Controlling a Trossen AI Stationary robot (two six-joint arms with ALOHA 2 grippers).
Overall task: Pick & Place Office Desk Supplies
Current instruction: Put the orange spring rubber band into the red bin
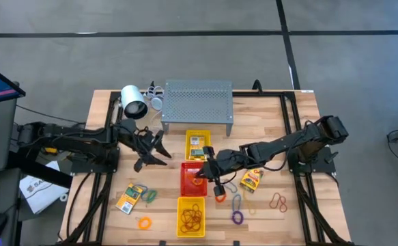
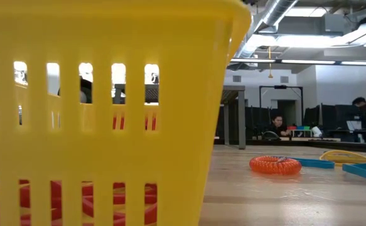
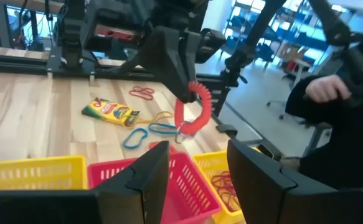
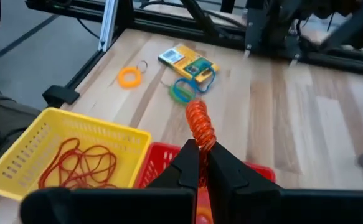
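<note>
Right jaws (image 4: 202, 167) pinched shut on an orange coiled ring (image 4: 199, 127); the coil stands up out of the fingertips. In the high view the right jaws (image 1: 209, 171) hang over the red tray (image 1: 187, 183), middle of three trays in a row down the centre of the desk (image 1: 301, 219). The left wrist view confirms it: coil (image 3: 192, 111) dangling above the red tray (image 3: 187, 183).

Left jaws (image 1: 159, 152) spread apart, empty, parked at about 10 o'clock from the red tray, off its edge.

Outward from the red tray:
- 12 o'clock: yellow tray (image 1: 199, 145) with a printed packet in it.
- 6 o'clock: second yellow tray (image 1: 191, 216) holding red-orange rubber bands (image 4: 81, 163).
- 3 o'clock: crayon packet (image 1: 252, 180) on the bare desk.
- 4 to 5 o'clock: purple ring (image 1: 237, 218), red band loops (image 1: 278, 201).
- 8 o'clock: another card packet (image 1: 130, 200), green ring (image 1: 150, 196), orange ring (image 1: 144, 223).

Step in hand, by my reading: transport done, release pending. Next move calls for lowering slightly so the coil clears the tray wall, then opening the right jaws. The springy coil may bounce if dropped from height.

Writing: the packets carry print, but none of it is legible to me.

Low view mostly blocked by a yellow tray wall (image 2: 107, 113).
</note>
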